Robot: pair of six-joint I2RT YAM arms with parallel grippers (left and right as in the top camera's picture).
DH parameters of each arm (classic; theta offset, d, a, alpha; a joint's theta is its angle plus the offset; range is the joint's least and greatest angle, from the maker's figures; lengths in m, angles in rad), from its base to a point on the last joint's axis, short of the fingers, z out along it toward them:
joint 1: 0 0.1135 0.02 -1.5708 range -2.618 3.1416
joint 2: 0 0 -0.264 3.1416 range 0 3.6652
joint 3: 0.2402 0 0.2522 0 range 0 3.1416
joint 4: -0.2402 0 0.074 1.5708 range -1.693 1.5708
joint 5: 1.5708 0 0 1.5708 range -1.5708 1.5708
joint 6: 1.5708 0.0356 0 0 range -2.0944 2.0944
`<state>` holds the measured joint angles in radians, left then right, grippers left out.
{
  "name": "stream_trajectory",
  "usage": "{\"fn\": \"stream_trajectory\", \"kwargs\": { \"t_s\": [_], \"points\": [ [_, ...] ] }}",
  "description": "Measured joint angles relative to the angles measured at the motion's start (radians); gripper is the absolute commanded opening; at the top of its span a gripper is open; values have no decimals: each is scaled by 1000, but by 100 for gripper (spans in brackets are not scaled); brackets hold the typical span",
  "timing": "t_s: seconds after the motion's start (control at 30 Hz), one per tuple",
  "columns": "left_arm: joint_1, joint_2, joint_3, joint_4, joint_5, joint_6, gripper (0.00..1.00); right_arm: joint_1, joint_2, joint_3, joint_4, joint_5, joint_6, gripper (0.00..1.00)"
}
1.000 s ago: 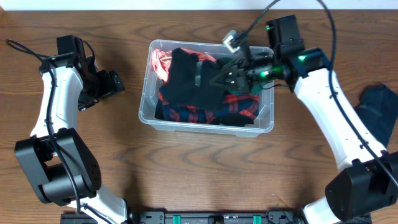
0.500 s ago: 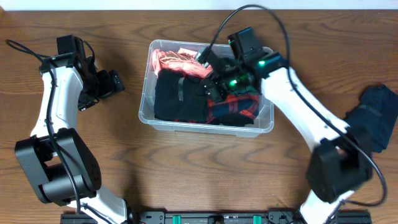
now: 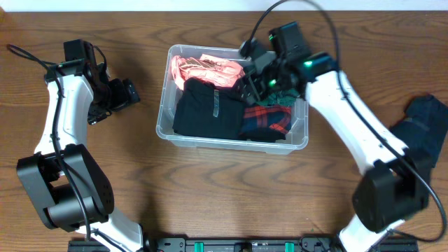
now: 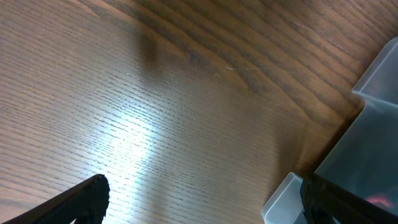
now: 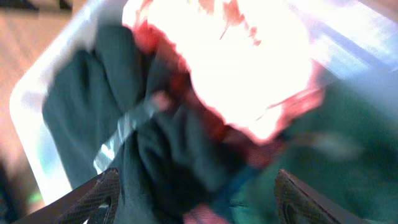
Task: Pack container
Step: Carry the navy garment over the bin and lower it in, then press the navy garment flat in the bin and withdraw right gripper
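Right gripper, jaws wide and empty, hovers over the container at its 2 o'clock corner.
Best lifted straight up, clear of the black garment; left gripper is wide and empty at 9 o'clock.

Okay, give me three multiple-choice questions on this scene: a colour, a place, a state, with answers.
1. Colour of the garment in the bin's far left corner? A pink; B yellow; C white.
2. Where is the dark blue cloth? A inside the bin; B on the table, far right; C on the floor.
3. The left fingers are: A shut; B open, empty; C gripping cloth.
Answers: A, pink shows there; B, it lies outside the bin; B, they stand apart holding nothing.
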<state>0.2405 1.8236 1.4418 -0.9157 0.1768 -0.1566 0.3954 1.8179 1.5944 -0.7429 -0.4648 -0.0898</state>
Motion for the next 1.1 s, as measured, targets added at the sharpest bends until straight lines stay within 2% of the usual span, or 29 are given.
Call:
{"fn": "stream_trajectory", "kwargs": {
  "t_s": [0.07,0.1,0.17,0.23,0.27,0.33,0.5,0.77,1.1],
  "points": [
    [0,0,0,0,0,0,98,-5,-39,22,2,21,0,69],
    [0,0,0,0,0,0,98,-4,-52,28,-2,24,-2,60],
    [0,0,0,0,0,0,98,4,-68,33,-25,30,0,35],
    [0,0,0,0,0,0,98,16,-67,32,-63,36,2,15],
    [0,0,0,0,0,0,98,24,-61,32,-84,40,3,9],
    [0,0,0,0,0,0,98,45,-52,30,-116,50,9,4],
    [0,0,0,0,0,0,98,129,-48,6,-119,98,13,1],
    [0,0,0,0,0,0,98,253,-23,-96,75,159,46,2],
    [0,0,0,0,0,0,98,306,154,-100,262,165,77,1]
  ]
}}
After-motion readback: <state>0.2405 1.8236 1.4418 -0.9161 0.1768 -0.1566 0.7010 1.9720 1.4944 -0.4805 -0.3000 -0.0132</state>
